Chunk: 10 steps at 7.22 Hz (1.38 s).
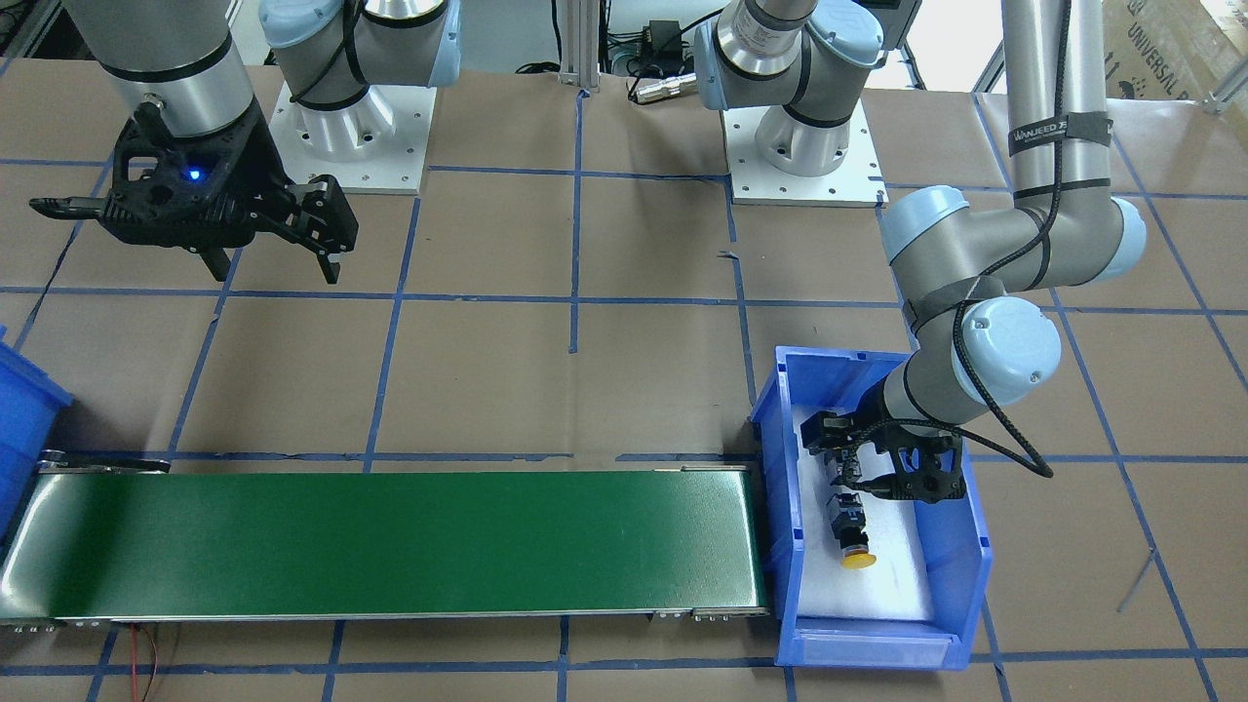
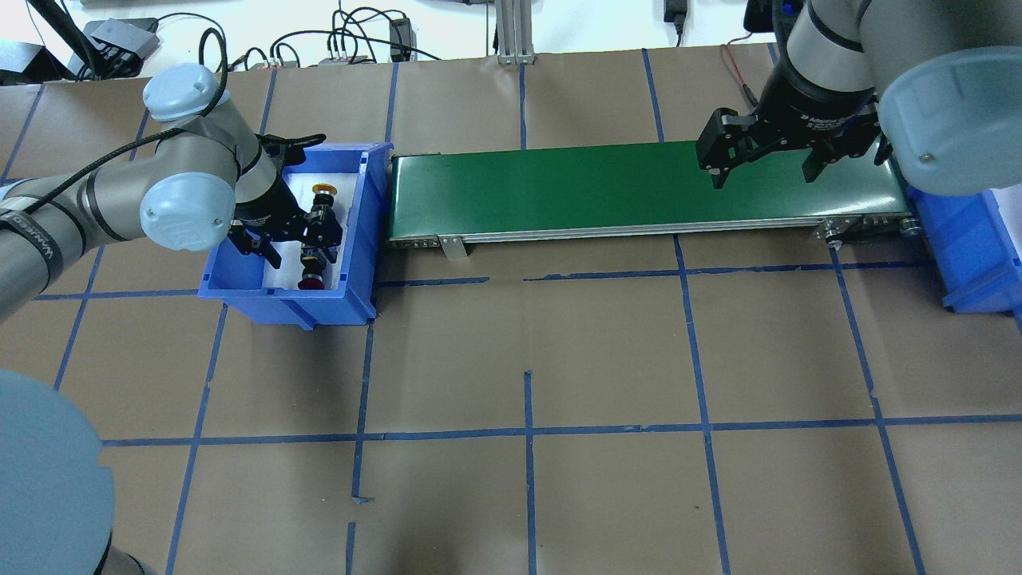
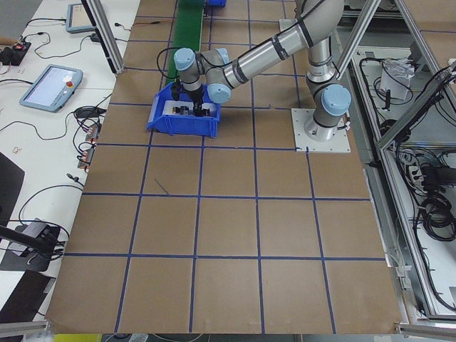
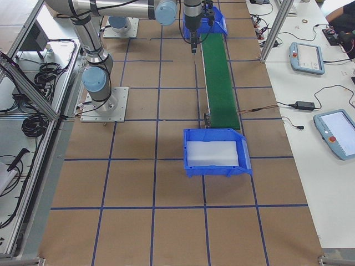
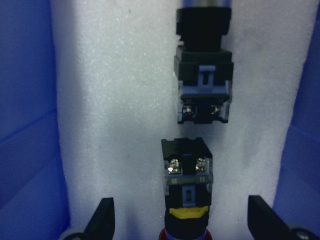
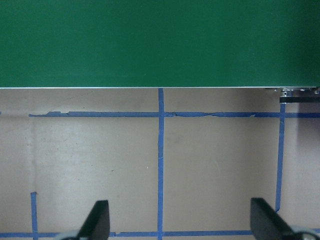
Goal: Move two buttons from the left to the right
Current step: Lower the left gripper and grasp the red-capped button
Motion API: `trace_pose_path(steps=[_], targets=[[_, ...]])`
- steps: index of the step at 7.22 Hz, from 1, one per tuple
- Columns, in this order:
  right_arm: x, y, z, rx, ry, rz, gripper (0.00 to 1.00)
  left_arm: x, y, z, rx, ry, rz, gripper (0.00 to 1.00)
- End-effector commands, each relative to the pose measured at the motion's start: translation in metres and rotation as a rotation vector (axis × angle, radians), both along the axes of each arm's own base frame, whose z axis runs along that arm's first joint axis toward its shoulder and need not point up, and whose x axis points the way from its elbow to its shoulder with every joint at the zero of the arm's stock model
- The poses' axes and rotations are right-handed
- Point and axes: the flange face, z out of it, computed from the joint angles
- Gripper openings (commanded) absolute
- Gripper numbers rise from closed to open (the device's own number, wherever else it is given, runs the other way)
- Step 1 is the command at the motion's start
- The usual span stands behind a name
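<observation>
Closest to my left wrist lens lies the red button (image 5: 186, 192), on its side on the white foam (image 5: 115, 125) inside the left blue bin (image 2: 363, 239), with its cap toward the camera. My left gripper (image 5: 182, 222) is spread wide, one fingertip on either side of it, neither touching. Just beyond lies the yellow button (image 1: 850, 531), contact blocks facing, a small gap between them. The bin's walls crowd both flanks. My right gripper (image 6: 182, 220) hangs wide open over the paper beside the green belt (image 2: 639, 188), near the second bin (image 2: 970, 263).
</observation>
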Motion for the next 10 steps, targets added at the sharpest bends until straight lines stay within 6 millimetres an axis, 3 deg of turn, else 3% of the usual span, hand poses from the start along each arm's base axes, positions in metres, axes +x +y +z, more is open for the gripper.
trace_pose_path(steps=[1,3,4,6,7,8,9,10], targets=[[0.027,0.008,0.0,-0.005,0.0,0.054,1.0,0.0,0.001,-0.01,0.017,0.003,-0.013,0.23],[0.027,0.007,-0.003,-0.002,0.0,0.054,1.0,0.0,-0.006,0.012,-0.019,0.003,-0.001,0.21],[0.028,0.004,-0.006,0.002,-0.002,0.056,1.0,0.0,-0.013,0.041,-0.056,0.016,0.004,0.21],[0.019,0.0,-0.009,0.006,0.0,0.048,1.0,0.001,-0.029,0.123,-0.057,0.021,0.002,0.21],[0.019,0.0,-0.009,0.004,0.0,0.05,1.0,-0.01,-0.038,0.161,-0.098,0.02,-0.017,0.21],[0.017,-0.001,-0.009,0.006,0.011,0.049,1.0,-0.055,-0.026,0.179,-0.122,0.023,-0.091,0.21],[0.013,-0.001,-0.009,0.007,0.017,0.042,1.0,-0.105,-0.015,0.184,-0.134,0.026,-0.203,0.21],[0.009,-0.002,-0.01,0.01,0.017,0.035,1.0,-0.135,-0.01,0.18,-0.137,0.038,-0.273,0.22]])
